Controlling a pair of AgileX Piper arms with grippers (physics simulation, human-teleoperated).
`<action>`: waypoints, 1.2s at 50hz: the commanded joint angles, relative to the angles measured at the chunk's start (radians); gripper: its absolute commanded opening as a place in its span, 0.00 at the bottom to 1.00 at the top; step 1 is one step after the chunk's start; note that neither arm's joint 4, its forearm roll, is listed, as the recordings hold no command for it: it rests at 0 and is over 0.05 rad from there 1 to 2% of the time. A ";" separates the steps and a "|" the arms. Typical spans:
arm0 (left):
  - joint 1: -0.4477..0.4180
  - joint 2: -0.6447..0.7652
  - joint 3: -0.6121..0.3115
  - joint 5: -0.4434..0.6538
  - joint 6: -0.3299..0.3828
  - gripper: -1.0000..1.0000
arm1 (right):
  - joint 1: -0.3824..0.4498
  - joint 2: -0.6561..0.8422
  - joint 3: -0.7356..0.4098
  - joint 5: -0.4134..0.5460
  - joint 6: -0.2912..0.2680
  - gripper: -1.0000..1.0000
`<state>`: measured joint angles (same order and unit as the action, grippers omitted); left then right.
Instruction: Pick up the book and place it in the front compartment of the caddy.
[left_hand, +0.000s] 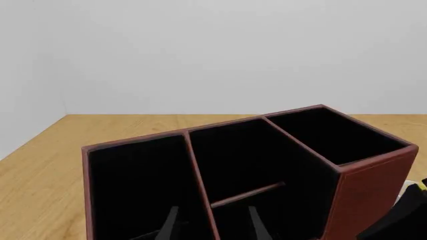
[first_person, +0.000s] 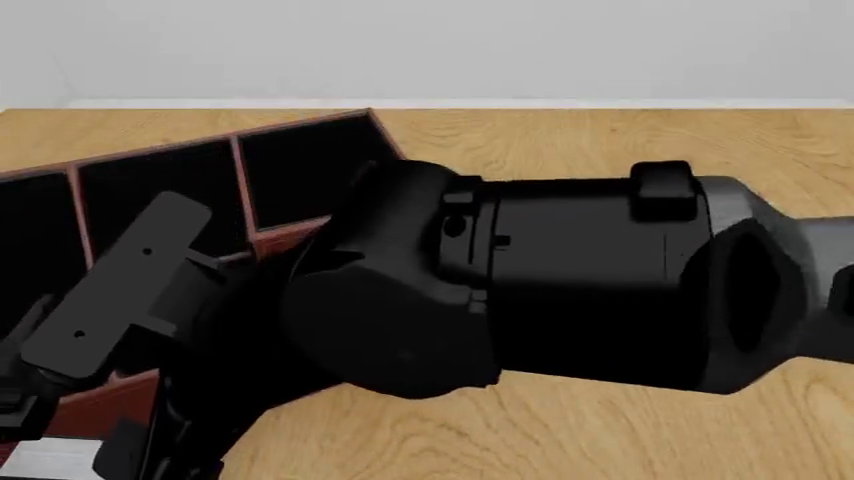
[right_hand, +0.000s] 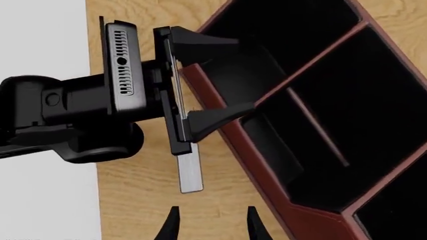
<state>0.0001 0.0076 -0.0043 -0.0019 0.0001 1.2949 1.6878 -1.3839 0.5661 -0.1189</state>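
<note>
**Left gripper**: its jaws are standing wide apart and gripping nothing. The fingers are reaching level across the outer wall of the caddy. In the left wrist view both fingertips are showing low over the black compartments, with only the caddy's interior between them.

**Right gripper**: its jaws are also standing apart and are empty. It is hanging above the table, looking down on the left gripper and the caddy.

**Book**: it is showing edge-on in the right wrist view as a thin pale grey strip.
- Position: it is sitting outside the caddy, just beside the outer wall, not in any compartment.
- Long axis: it is running roughly along that wall and across the line of the left gripper's fingers.
- Ends: one end is projecting past the left gripper's body over bare wood. The other end is overlapping that body.
- Contact: whether it is touching the gripper, the wall or the table cannot be told.

**Caddy**: it is sitting upright on the table, showing reddish-brown walls and black divided bays.

**Right arm**: it is filling most of the front view and hiding part of the book there.
</note>
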 joint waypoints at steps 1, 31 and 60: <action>0.000 0.000 0.000 0.000 0.000 1.00 | 0.008 0.032 0.019 -0.036 0.006 1.00; 0.000 0.000 0.000 0.000 0.000 1.00 | 0.028 0.115 -0.009 -0.037 -0.038 1.00; 0.000 0.000 0.000 0.000 0.000 1.00 | 0.058 0.136 0.009 -0.064 -0.068 1.00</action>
<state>0.0000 0.0076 -0.0043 -0.0019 0.0001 1.3506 1.8049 -1.3671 0.5115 -0.1694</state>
